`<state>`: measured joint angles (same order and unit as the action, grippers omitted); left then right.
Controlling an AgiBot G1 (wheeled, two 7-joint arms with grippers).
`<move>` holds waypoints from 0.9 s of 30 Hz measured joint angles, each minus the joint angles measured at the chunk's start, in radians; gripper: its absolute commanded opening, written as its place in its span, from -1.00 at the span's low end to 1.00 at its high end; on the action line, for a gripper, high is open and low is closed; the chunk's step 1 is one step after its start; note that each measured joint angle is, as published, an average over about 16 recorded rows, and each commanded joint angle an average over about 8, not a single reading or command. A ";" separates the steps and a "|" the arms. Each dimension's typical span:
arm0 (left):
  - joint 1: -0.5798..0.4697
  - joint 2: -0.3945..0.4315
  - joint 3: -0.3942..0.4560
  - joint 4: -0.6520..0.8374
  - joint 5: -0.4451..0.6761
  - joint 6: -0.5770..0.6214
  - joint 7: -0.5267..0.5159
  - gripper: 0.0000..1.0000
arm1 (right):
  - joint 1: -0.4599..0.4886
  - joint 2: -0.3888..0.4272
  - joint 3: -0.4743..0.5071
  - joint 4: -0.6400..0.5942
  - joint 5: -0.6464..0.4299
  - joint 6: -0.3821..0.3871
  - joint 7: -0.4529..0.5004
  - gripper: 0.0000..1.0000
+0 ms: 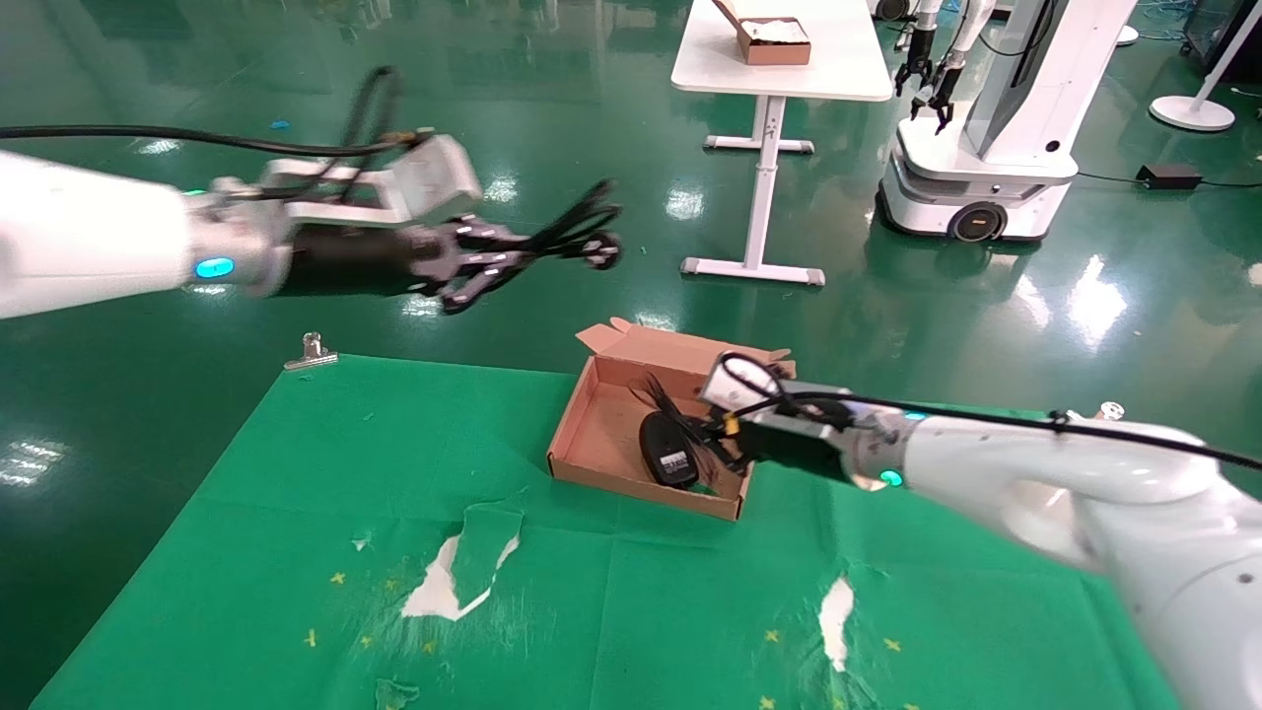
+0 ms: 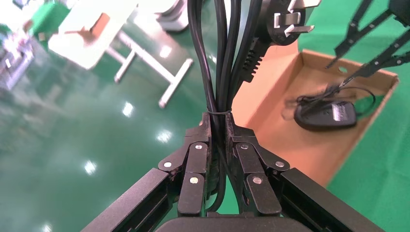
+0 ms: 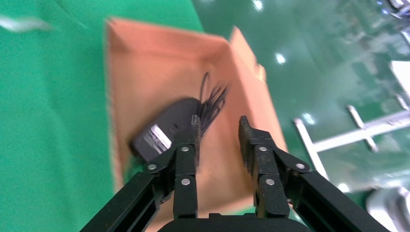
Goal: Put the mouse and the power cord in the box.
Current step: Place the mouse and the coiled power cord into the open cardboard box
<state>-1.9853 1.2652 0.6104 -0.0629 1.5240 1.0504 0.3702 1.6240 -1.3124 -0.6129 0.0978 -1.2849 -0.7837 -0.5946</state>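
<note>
Right gripper (image 3: 220,133), fingers apart, hangs over the box (image 1: 592,439) holding the mouse (image 1: 668,450). Left gripper (image 2: 218,128) is clamped on the power cord (image 2: 227,53); its wrist view shows the plug prongs.

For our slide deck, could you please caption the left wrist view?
Left gripper clamps the bundled power cord in the air, with the mouse already lying in the box.

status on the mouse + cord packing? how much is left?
Done: the mouse lies inside the box; the right gripper hangs open just above it. In hand: the left gripper is shut on the power cord, held in the air off the table, left of and beyond the box. Left: carry the cord over the box and release it inside.
</note>
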 measured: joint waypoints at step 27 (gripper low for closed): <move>0.263 0.110 0.288 -0.374 -0.085 -0.322 -0.420 -0.43 | 0.263 0.352 -0.017 -0.018 -0.017 -0.509 -0.134 1.00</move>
<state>-1.7223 1.3754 0.8988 -0.4371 1.4393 0.7283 -0.0494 1.8875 -0.9605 -0.6296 0.0797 -1.3018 -1.2927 -0.7289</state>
